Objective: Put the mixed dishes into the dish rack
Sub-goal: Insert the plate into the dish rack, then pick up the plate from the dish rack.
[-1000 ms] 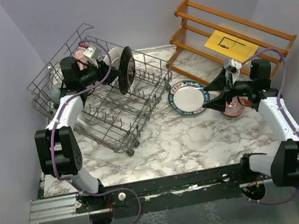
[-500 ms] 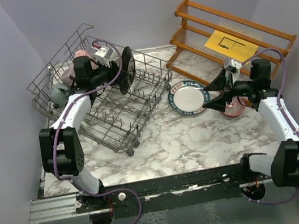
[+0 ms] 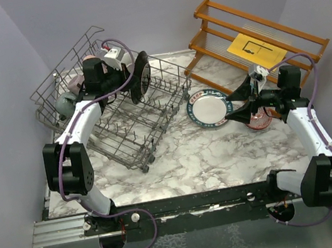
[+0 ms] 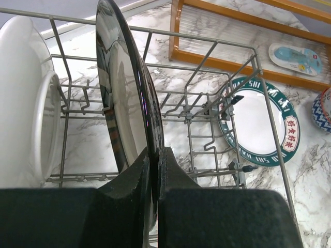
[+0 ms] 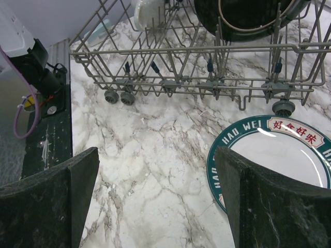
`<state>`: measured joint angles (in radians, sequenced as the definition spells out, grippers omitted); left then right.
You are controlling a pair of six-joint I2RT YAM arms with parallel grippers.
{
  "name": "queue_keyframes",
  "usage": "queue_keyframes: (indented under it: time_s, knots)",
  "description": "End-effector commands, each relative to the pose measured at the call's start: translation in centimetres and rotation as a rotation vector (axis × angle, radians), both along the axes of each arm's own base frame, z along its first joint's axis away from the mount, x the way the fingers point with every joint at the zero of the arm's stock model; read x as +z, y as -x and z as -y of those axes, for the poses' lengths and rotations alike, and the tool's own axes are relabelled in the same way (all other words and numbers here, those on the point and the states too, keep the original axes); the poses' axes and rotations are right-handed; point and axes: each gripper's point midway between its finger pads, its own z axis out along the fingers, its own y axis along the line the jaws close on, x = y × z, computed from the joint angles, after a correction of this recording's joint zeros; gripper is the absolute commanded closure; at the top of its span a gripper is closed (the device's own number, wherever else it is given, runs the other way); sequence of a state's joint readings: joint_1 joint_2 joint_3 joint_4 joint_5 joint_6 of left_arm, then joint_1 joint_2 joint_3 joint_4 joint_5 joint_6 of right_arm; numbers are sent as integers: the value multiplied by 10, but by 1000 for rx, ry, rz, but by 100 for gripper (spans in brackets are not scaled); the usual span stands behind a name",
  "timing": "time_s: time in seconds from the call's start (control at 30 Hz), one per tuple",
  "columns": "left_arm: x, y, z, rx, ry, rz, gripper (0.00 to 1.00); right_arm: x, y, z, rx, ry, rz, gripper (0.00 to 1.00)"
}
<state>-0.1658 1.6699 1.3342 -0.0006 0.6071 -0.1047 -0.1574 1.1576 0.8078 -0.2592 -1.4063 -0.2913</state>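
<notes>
One marble table (image 3: 208, 149), two arms out over it. Biggest piece on it, far left: the dish rack (image 3: 130, 130), set corner-on to the arm bases. Far right, up against the wall: an orange wooden shelf (image 3: 201, 11) with a yellow sheet (image 3: 255, 50) on it. Inside the rack, up on edge between the tines: a black plate (image 4: 129, 103), pinched at its rim by the left gripper (image 4: 153, 160), fingers clamped tight on it. Just beside it, also on edge: a white dish (image 4: 26, 103). Flat on the marble just right of the rack: a dark-rimmed plate with red characters (image 3: 209, 107). At its right edge, above the marble: the right gripper (image 5: 155, 155), spread wide, holding nothing. Under that arm: a red patterned bowl (image 3: 260, 123). Back in the rack's left corner: a grey-teal mug (image 3: 64, 105).
</notes>
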Motion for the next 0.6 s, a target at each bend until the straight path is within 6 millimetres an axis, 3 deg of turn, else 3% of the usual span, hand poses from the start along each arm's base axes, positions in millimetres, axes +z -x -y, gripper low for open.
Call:
queue_keyframes:
  time_s: [0.0,0.23,0.57]
  knots:
    - [89,7,9,-13,41,224,100,2,-1,2,-12,6,22,7]
    - [154,21,9,-3,138,358,100,1,-2,2,-13,8,22,7]
    - [197,33,-1,-33,275,419,100,2,-2,2,-14,13,29,7]
